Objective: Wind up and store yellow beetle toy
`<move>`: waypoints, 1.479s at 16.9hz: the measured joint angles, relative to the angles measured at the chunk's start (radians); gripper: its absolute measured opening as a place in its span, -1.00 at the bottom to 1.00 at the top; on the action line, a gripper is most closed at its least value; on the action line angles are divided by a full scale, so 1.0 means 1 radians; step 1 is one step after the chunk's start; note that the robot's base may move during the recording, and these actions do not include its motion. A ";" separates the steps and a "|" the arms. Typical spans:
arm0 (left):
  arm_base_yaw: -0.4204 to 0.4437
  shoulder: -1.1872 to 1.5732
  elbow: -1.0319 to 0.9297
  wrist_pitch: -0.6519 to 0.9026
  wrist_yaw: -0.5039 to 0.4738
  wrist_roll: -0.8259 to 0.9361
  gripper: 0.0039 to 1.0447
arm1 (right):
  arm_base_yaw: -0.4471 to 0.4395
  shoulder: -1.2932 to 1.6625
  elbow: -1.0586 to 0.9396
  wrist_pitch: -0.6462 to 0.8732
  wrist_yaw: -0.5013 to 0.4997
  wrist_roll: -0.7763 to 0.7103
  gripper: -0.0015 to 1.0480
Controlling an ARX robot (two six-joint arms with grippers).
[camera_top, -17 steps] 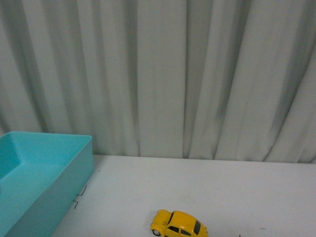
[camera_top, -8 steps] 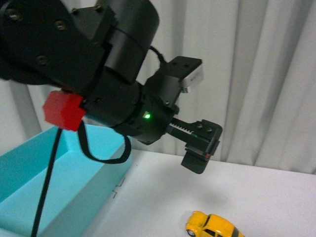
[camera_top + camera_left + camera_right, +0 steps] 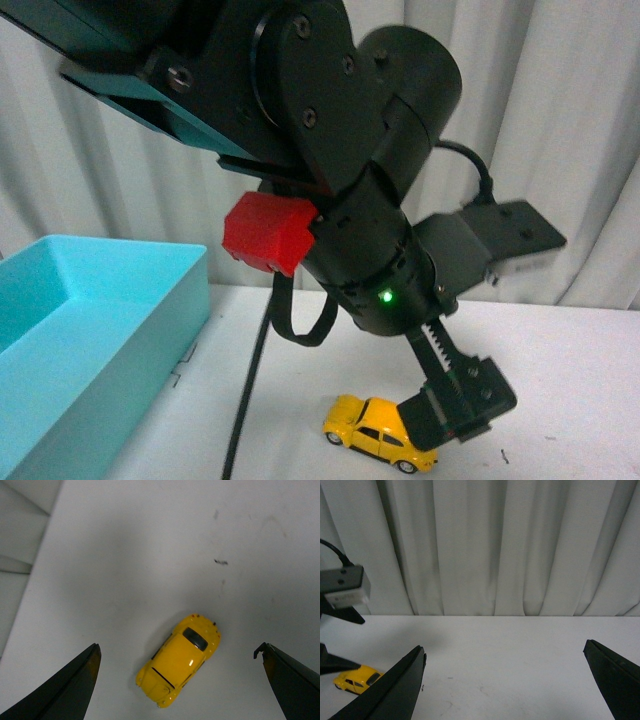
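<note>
Right now the yellow beetle toy (image 3: 378, 433) stands on its wheels on the white tabletop (image 3: 570, 380), at about six o'clock in the front view. Its rounded nose points toward nine o'clock, where the turquoise bin (image 3: 150, 330) sits, well apart from it. The left arm reaches down across the middle of that view, with a red block (image 3: 268, 232) and a lit green light (image 3: 385, 296) on its wrist. The left pincer (image 3: 455, 408) hangs at the toy's three o'clock end and overlaps the tail of the car from this angle.

In the left wrist view the left pincer (image 3: 177, 650) is spread wide and released. Its two dark fingers (image 3: 67, 687) flank the toy (image 3: 179, 660) with clear tabletop between each finger and the car, and nothing touches the yellow body. A few small dark marks (image 3: 221, 561) dot the surface nearby.

The right pincer (image 3: 505, 650) is likewise released and grips nothing, its fingers (image 3: 395, 690) far apart above bare tabletop and facing the pale curtain (image 3: 485, 545). The toy (image 3: 355, 680) shows at the edge of that view.
</note>
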 joint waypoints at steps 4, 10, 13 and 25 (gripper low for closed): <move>-0.002 0.091 0.069 -0.036 -0.051 0.228 0.88 | 0.000 0.000 0.000 0.000 0.000 0.000 0.87; 0.018 0.200 0.122 -0.166 -0.077 0.473 0.88 | 0.000 0.000 0.000 0.000 0.000 0.000 0.87; 0.036 0.237 0.148 -0.173 -0.096 0.541 0.88 | 0.000 0.000 0.000 0.000 0.000 0.000 0.87; 0.030 0.330 0.220 -0.195 -0.137 0.610 -0.10 | 0.000 0.000 0.000 0.000 0.000 0.000 0.87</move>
